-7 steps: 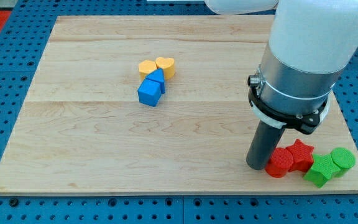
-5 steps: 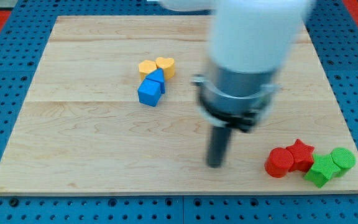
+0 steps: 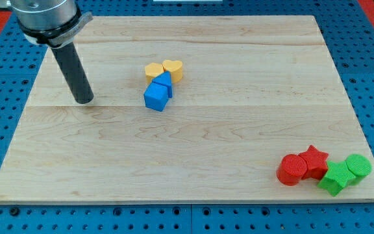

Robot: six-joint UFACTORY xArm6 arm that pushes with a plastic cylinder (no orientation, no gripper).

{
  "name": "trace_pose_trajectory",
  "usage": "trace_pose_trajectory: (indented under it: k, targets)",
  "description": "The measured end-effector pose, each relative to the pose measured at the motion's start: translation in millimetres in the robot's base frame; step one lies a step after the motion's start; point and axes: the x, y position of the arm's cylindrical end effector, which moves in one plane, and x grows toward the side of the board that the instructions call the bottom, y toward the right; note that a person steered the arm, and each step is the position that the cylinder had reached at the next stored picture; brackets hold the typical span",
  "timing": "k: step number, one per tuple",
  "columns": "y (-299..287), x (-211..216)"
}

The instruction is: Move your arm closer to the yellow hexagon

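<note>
The yellow hexagon (image 3: pixel 153 70) lies on the wooden board (image 3: pixel 239 117), a little left of its middle, touching a yellow heart (image 3: pixel 173 68) on its right. My tip (image 3: pixel 84 100) stands on the board to the left of the hexagon and slightly lower in the view, about a hundred pixels away, touching no block. The dark rod rises from it toward the view's top left.
A blue triangular block (image 3: pixel 163 81) and a blue cube (image 3: pixel 156 97) sit just below the yellow pair. At the view's bottom right lie a red cylinder (image 3: pixel 291 169), red star (image 3: pixel 313 160), green star (image 3: pixel 334 177) and green cylinder (image 3: pixel 358 166).
My tip has swept from beside the red blocks at the bottom right, across the board, to the left of the yellow and blue cluster. No block has moved.
</note>
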Motion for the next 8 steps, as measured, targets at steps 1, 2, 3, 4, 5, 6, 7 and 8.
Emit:
trace_pose_trajectory:
  k: [1,2,3,4,5,6,7,8]
  targets:
    - [22,-30]
    - [47,-69]
    - [51,-84]
    - [51,-84]
    - [53,-84]
    - [89,-84]
    - [110,-75]
    - [124,-61]
